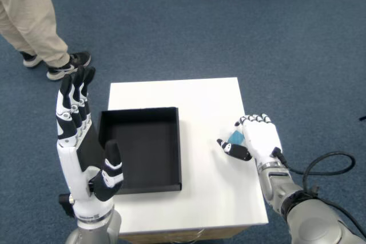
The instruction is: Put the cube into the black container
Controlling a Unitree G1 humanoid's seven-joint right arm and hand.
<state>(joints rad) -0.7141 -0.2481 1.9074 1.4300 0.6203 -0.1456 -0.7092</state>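
Observation:
The small light-blue cube [235,136] rests on the white table [200,101], near its right edge. My right hand [255,139] is open around it. The fingers [249,120] are at its far side and the black-tipped thumb [231,149] is at its near side, so only part of the cube shows. The black container [175,147], a shallow square tray, lies on the left half of the table with nothing inside. My left hand [83,147] is raised with its fingers straight up and only its thumb over the tray's left edge.
Blue carpet surrounds the table. A person's legs and a dark shoe [67,66] stand at the far left. A black cable [329,167] loops beside my right forearm. A strip of bare table separates the tray from the cube.

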